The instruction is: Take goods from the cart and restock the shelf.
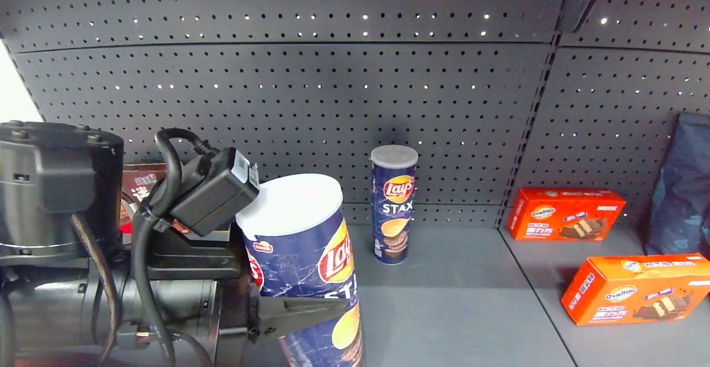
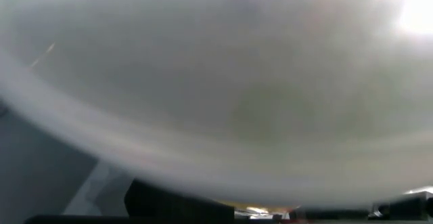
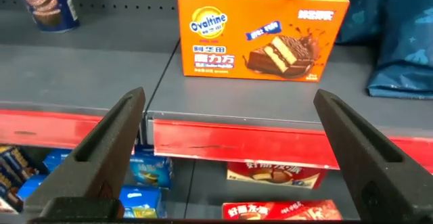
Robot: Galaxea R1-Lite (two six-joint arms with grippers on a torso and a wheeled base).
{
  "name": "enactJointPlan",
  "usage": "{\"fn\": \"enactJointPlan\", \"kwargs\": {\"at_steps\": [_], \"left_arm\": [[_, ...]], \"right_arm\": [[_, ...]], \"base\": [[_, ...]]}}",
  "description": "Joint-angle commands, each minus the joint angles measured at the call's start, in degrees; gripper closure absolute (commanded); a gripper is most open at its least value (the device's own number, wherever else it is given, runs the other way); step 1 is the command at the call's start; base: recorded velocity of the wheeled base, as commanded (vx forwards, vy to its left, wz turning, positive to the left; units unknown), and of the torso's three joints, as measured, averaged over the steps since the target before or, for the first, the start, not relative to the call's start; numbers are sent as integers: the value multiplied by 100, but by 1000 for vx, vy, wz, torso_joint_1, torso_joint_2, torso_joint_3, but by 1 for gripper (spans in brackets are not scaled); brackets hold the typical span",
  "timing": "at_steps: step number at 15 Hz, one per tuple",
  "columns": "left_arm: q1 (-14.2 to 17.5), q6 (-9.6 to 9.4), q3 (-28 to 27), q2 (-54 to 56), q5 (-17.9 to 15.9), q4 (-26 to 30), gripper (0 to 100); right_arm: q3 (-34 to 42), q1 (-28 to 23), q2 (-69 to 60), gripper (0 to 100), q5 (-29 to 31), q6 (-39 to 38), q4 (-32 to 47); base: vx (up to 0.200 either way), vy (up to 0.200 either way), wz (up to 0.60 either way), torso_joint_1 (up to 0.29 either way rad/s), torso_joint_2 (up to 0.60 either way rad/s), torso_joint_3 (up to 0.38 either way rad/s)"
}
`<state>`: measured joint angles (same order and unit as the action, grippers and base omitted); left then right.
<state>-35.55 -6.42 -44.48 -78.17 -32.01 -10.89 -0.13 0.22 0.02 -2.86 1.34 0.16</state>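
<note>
A dark grey perforated metal back panel (image 1: 333, 95) rises behind a flat grey shelf board (image 1: 460, 306). At the near left of the shelf, the left claw (image 1: 319, 309) pinches a tall blue cylindrical crisp can with a white plastic lid (image 1: 302, 245). One black finger (image 1: 299, 311) lies across the front of the can's lower half. The can stands roughly upright, and its base is cut off from view, so I cannot tell whether it touches the board.

A dark blue soft bag (image 1: 685, 189) leans at the far right. Beside it are two orange cardboard cake boxes: the rear box (image 1: 566, 214) sits against the panel, and the front box (image 1: 638, 289) sits near the shelf's front edge. A second, smaller-looking blue crisp can with a grey lid (image 1: 394, 206) stands upright close to the panel, well apart from the held one. A brown and red packet (image 1: 138, 181) shows partly behind the left arm.

The right claw (image 3: 233, 163) is spread wide and grips nothing. It hangs in front of the red edge strip (image 3: 237, 143) of the shelf, facing the front box.
</note>
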Motion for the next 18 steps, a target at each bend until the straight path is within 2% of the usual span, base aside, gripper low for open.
{"fn": "enactJointPlan", "kwargs": {"at_steps": [1,2,4,5,9,10,11,13,15,17,18], "left_arm": [[4,1,-34,-32,2,-1,100],[4,1,-8,-41,11,-1,100],[4,1,19,-155,11,-45,100],[4,1,-43,-261,11,-72,100],[-31,-34,-96,-331,46,-54,100],[-14,-34,-87,-331,116,-28,100],[-5,-34,-78,-331,222,-28,100],[22,-34,-43,-331,257,-28,100],[22,-34,45,-313,266,-28,100],[145,-43,36,-304,257,-28,100],[189,-43,27,-304,257,-28,100]], "right_arm": [[-338,22,24,0,-100,42,28],[-1613,136,1210,0,-223,-90,-7],[-2720,277,2335,0,-452,-354,37],[-2887,488,2564,0,-742,-90,46],[-3186,576,3408,0,-874,121,28],[-3256,892,3689,0,-1278,138,2],[-3335,1209,3882,0,-1419,165,-25],[-3362,1736,4366,0,-1383,508,-42],[-3256,2105,5078,0,-1383,736,-596],[-3282,2175,5869,0,-1401,771,-1361],[-3388,2219,6220,0,-1427,780,-1457]], "base": [[0,0,0,0,0,0],[0,0,0,0,0,0],[0,0,0,0,0,0],[0,0,0,0,0,0],[0,0,0,0,0,0],[0,0,0,0,0,0],[0,0,0,0,0,0],[0,0,0,0,0,0],[0,0,0,0,0,0],[0,0,0,0,0,0],[0,0,0,0,0,0]]}}
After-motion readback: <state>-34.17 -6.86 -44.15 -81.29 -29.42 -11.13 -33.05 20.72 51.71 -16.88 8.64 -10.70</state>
